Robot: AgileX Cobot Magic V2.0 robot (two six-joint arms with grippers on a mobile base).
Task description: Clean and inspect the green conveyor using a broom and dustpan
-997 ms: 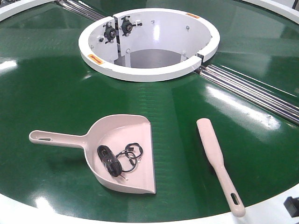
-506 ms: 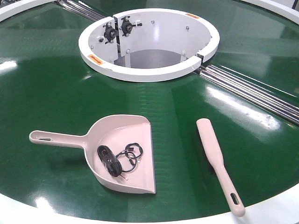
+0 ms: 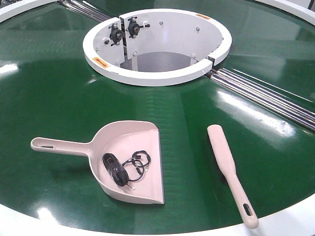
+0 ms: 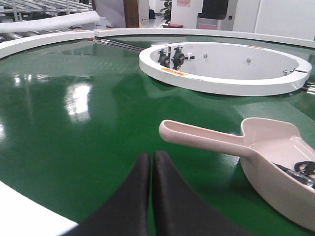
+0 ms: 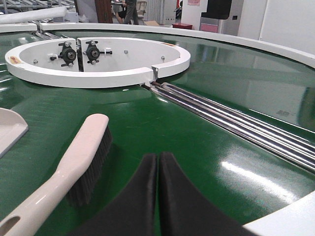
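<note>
The left gripper [image 4: 151, 160] has its two black fingers pressed together with nothing between them, and the right gripper [image 5: 158, 160] is the same. Both hang low over the green belt [image 3: 59, 93]. The dustpan [image 4: 275, 157] lies on the belt just ahead of the left gripper and off to its right, with its long handle pointing back toward that gripper. A small black tangle of cord [image 3: 125, 167] sits inside it. The brush [image 5: 74, 167] lies flat on the belt to the left of the right gripper, its bristles facing down and its handle end nearest the camera. Things could go wrong from here. If a gripper goes down with its fingers pressed together, it would only push the handle away and not catch it. If the dustpan tips when lifted, the cord could slide out. The shiny belt may let both tools skid.
</note>
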